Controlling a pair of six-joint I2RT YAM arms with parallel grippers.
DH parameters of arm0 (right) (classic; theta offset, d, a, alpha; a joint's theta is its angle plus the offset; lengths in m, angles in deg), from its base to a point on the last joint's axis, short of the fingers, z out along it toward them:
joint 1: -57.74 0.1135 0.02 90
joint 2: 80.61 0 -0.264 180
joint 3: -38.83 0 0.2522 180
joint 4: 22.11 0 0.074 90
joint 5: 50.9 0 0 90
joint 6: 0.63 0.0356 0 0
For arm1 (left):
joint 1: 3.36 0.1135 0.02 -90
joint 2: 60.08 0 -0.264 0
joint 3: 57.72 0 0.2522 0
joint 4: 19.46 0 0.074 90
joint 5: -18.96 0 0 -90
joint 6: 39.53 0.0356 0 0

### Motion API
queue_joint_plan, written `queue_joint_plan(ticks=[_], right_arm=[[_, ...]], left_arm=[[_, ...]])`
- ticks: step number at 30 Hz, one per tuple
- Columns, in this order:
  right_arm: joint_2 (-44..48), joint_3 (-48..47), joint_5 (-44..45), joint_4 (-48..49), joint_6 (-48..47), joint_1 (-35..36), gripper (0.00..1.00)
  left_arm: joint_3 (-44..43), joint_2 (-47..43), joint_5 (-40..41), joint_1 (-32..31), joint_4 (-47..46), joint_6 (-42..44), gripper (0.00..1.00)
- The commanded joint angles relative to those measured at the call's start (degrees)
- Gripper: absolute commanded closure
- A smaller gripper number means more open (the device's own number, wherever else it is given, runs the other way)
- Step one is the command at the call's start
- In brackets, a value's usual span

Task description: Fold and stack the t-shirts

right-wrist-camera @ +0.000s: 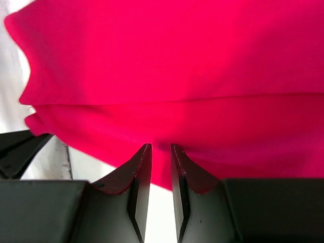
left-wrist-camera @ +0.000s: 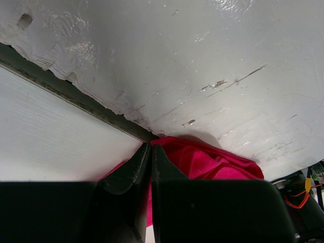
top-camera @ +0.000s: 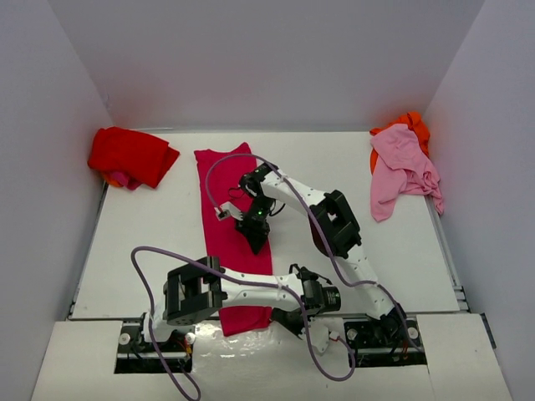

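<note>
1. Your magenta shirt (top-camera: 242,263) lies flat as a long, narrow strip on the table (top-camera: 150,251), running from the far middle down to the near edge between the two arm bases.
2. Your right gripper (top-camera: 253,241) is over the middle of that strip, towards its right side, pointing down at it.
3. In the right wrist view, the right gripper (right-wrist-camera: 158,147) has its jaws narrow, with a slim gap between them. The fingertips (right-wrist-camera: 144,152) are right at the magenta shirt (right-wrist-camera: 177,76), near an edge where white table shows below. You cannot tell whether any cloth is caught in that gap.
4. Your left gripper (top-camera: 288,322) sits low at the near end of the strip, just beside its right corner.
5. In the left wrist view, the left gripper (left-wrist-camera: 151,145) has its jaws pressed together. The bunched magenta shirt (left-wrist-camera: 212,162) lies right at and behind the tips. You cannot tell whether a pinch of cloth is caught between them.
6. Look outward now: a red shirt (top-camera: 129,156) sits folded at the far left corner, well apart from both grippers.
7. At the far right corner, a pink shirt (top-camera: 401,167) is crumpled and spills over the table edge, with an orange shirt (top-camera: 414,125) bunched behind it.
8. A purple cable (top-camera: 209,175) loops over the far part of the magenta strip.
</note>
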Motion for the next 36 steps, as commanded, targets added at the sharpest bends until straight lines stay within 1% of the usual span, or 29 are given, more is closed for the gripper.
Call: queue_joint_plan(ticks=[1, 10, 19, 23, 24, 27, 29, 30, 32, 34, 36], right_arm=[[-4.54, -5.12, 0.95, -2.35, 4.44, -1.96, 0.84], [-11.73, -17.15, 6.74, 1.91, 11.24, -7.42, 0.86], [-13.93, -17.73, 11.77, 4.89, 12.3, -8.36, 0.85], [-14.41, -16.55, 14.13, 5.6, 12.25, -7.99, 0.81], [-14.17, -16.38, 14.46, 5.76, 12.41, -7.83, 0.81], [-12.89, -15.87, 16.08, 6.17, 11.95, -7.98, 0.68], [-11.29, -15.86, 17.5, 6.58, 11.96, -8.25, 0.66], [-10.38, -15.91, 17.86, 7.14, 12.17, -8.76, 0.66], [-8.32, -16.33, 18.16, 7.28, 12.65, -9.69, 0.62], [-4.96, -16.18, 18.16, 7.38, 13.03, -10.46, 0.56], [-1.19, -15.11, 19.1, 7.34, 12.9, -10.84, 0.45]], left_arm=[[-1.39, -1.68, -0.34, -0.28, 0.96, 1.3, 1.0], [-2.78, -1.7, -2.24, -1.29, 2.38, 2.47, 1.0], [-6.12, 1.54, -2.19, -3.63, 4.4, 5.55, 1.0], [-7.37, 1.65, 0.44, -3.87, 4.17, 5.6, 1.0], [-7.53, 0.93, 3.55, -3.48, 1.46, 3.85, 1.0], [-10.14, 0.0, 9.96, -2.09, -0.62, 2.08, 0.99], [-13.13, -1.01, 15.2, -1.12, -1.3, 1.49, 0.98], [-14.6, -1.62, 17.43, 0.24, -1.76, 1.18, 0.97], [-18.26, -3.15, 20.34, 3.12, -2.43, 0.58, 0.95], [-22.64, -4.97, 20.09, 6.64, -1.27, -0.25, 0.92], [-24.95, -7.82, 18.78, 9.19, 0.12, -0.8, 0.91]])
